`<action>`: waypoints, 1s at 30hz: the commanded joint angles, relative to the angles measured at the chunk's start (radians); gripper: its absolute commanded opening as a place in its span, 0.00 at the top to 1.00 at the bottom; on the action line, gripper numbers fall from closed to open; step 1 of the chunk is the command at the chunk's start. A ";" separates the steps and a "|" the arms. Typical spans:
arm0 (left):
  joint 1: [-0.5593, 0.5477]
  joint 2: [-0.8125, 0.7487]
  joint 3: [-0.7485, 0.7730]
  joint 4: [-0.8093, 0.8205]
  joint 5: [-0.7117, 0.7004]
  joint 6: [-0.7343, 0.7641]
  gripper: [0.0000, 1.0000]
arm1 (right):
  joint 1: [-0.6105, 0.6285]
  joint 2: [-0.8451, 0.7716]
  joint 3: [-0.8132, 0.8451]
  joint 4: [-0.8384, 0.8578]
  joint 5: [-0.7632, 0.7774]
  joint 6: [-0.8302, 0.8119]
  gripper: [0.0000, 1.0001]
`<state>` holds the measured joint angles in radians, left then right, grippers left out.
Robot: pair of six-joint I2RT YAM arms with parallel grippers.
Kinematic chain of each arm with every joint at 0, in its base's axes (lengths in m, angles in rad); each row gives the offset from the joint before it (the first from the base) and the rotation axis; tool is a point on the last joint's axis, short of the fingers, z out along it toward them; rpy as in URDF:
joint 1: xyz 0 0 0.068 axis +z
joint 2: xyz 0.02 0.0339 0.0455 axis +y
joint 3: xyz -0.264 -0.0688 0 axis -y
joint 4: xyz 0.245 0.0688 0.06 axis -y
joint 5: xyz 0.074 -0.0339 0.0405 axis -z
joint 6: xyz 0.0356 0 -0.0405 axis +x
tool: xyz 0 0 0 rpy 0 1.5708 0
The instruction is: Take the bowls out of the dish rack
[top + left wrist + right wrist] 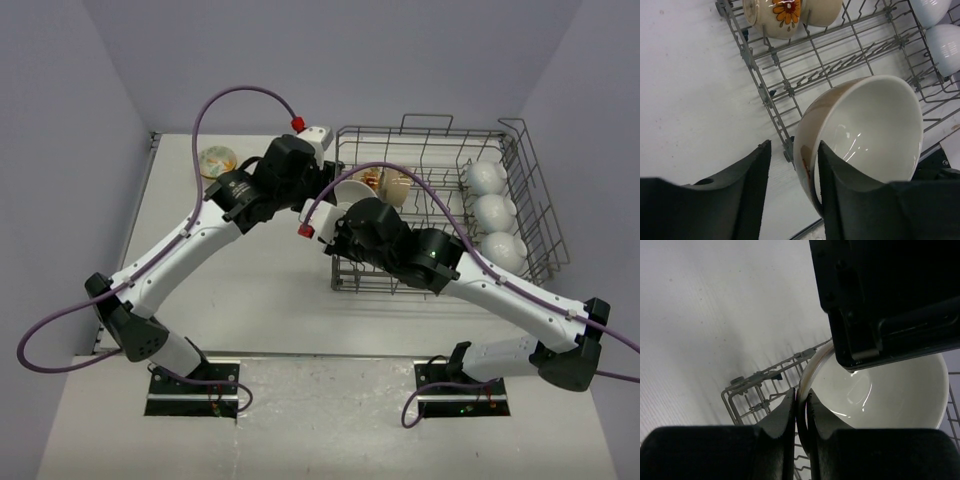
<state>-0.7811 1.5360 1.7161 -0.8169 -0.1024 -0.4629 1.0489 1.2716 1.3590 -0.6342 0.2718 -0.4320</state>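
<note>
Cream with brown streaks, a bowl (870, 130) hangs tilted over the left edge of the rack (430, 128) — the right gripper (801, 395) clenched on its rim, the left gripper (792, 147) spread wide astride the same rim — while three white bowls (497, 212) line the rack's right side.

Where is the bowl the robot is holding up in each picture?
Top external: the held bowl is mid-picture, at the left end of the dish rack.
Left wrist: it fills the centre-right, above the rack's edge.
Right wrist: it is at the lower right, its rim pinched by the right gripper.
Shared landmark: the grey wire dish rack, whose corner shows left of the bowl here.
</note>
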 commanded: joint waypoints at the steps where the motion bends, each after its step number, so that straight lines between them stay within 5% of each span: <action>1: -0.004 0.010 -0.012 0.013 -0.056 0.003 0.58 | 0.011 -0.029 0.075 0.093 0.035 -0.037 1.00; 3: -0.006 0.018 -0.010 0.009 -0.078 0.006 0.69 | 0.014 -0.025 0.077 0.093 0.035 -0.036 1.00; 6: -0.004 0.026 -0.001 0.004 -0.097 0.010 0.72 | 0.014 -0.020 0.081 0.100 0.026 -0.034 1.00; 8: -0.004 0.029 0.011 -0.007 -0.114 0.010 1.00 | 0.014 -0.015 0.080 0.111 0.027 -0.033 1.00; 15: -0.004 -0.057 -0.042 0.024 -0.266 -0.039 1.00 | 0.014 -0.023 0.034 0.188 0.064 -0.016 1.00; 18: 0.000 -0.120 -0.075 0.058 -0.348 -0.077 1.00 | 0.014 -0.029 0.005 0.234 0.118 -0.005 0.22; 20: 0.025 -0.149 -0.087 0.058 -0.396 -0.103 1.00 | 0.013 -0.047 -0.004 0.238 0.145 0.015 0.02; 25: 0.287 -0.169 -0.168 0.159 -0.261 -0.097 1.00 | -0.018 -0.141 -0.047 0.245 0.138 0.107 0.01; 30: 0.483 -0.010 -0.167 0.275 -0.087 -0.095 1.00 | -0.217 -0.267 -0.130 0.255 -0.014 0.353 0.01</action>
<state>-0.3561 1.4452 1.5436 -0.7246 -0.3111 -0.5247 0.9283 1.0798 1.2739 -0.4328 0.3424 -0.2623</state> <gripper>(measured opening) 0.053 0.987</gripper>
